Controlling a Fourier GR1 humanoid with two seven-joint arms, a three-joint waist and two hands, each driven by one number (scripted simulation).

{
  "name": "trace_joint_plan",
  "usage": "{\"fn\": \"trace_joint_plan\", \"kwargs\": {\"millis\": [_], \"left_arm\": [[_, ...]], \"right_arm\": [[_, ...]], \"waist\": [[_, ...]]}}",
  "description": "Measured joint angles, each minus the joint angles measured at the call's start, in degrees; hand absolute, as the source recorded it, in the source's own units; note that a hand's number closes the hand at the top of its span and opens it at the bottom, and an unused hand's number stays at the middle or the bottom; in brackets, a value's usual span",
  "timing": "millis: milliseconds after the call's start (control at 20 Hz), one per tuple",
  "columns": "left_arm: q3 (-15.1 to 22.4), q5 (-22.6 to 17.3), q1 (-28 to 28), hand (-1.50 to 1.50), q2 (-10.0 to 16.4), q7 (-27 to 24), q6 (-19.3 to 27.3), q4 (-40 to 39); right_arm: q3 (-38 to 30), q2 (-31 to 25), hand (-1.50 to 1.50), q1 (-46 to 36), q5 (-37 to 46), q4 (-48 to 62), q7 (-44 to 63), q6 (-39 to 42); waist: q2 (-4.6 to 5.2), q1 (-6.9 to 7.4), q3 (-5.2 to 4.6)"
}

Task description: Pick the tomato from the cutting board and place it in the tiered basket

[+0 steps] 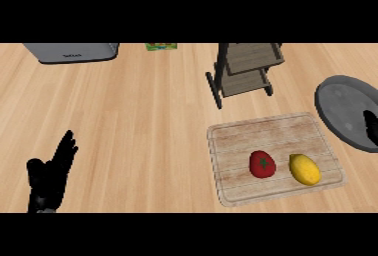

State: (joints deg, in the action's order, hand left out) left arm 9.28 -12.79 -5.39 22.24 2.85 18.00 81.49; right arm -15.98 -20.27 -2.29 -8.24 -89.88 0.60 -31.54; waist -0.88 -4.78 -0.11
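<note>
The tomato (263,164) lies on the board (221,135), well right of the left hand (50,172), whose fingers are straight and empty. The right hand (370,125) is a dark sliver at the right edge, and I cannot tell its state. The tomato is red and green-stemmed, just beside a yellow fruit (304,169); bare counter (133,110) lies between fingers and board, and the basket (247,70) stands beyond the board's far edge.

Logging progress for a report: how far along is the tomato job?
Nothing looks done: the tomato lies on the cutting board beside a yellow fruit. Nothing is in hand; the left hand rests open at lower left, the right hand barely shows at the right edge. Left: grasp, carry to the tiered basket, release.
</note>
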Motion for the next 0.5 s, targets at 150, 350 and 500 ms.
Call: {"fn": "trace_joint_plan", "kwargs": {"millis": [150,350,500], "left_arm": [[1.98,1.19,-0.38,0.0,-2.61,-1.19,0.9,-0.02],[3.6,2.6,-0.6,0.0,-4.71,-2.16,1.6,-0.07],[4.32,3.32,0.01,0.0,-5.71,-2.51,2.02,-0.46]], "right_arm": [[-0.52,5.05,-1.5,7.37,0.68,-9.39,-2.78,-4.31],[3.94,7.68,-1.5,19.29,4.88,-22.46,0.53,-5.53],[8.69,5.09,-1.5,26.19,8.84,-27.5,7.32,-2.98]], "waist": [[0.11,0.84,0.02],[0.36,2.22,-0.04],[0.64,2.79,-0.15]]}}
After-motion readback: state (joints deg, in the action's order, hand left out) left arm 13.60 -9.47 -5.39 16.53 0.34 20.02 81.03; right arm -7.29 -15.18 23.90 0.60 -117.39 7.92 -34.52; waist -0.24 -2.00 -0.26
